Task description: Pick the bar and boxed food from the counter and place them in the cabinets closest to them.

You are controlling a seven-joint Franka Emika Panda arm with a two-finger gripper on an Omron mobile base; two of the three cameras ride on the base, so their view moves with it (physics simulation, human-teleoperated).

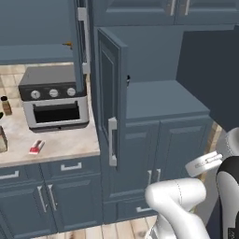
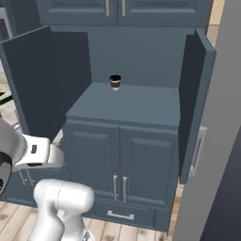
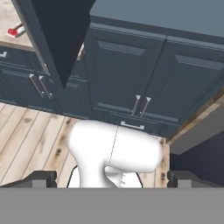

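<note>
Open cabinets beside the marbled surface, arm folded low

The surface (image 1: pixel 60 142) sits at left of the left base view, carrying a toaster oven (image 1: pixel 53 98) and the bar (image 1: pixel 36 147) near its front edge. Cabinets (image 2: pixel 122 160) stand with both doors swung wide; a small cup (image 2: pixel 115 82) rests on the inner shelf. The pincer (image 3: pixel 111 179) hangs released over wood floor (image 3: pixel 30 140), fingertips far apart.

A grey toaster oven (image 1: pixel 55 97) with three round knobs and a dark glass door sits at the far side of the surface. Left of it stands a small brown dark-capped bottle (image 1: pixel 6 105). A small brown cup with a dark lid (image 2: pixel 115 82) stands far back on the open shelf. Pale wooden floorboards (image 3: pixel 30 135) run below.
</note>
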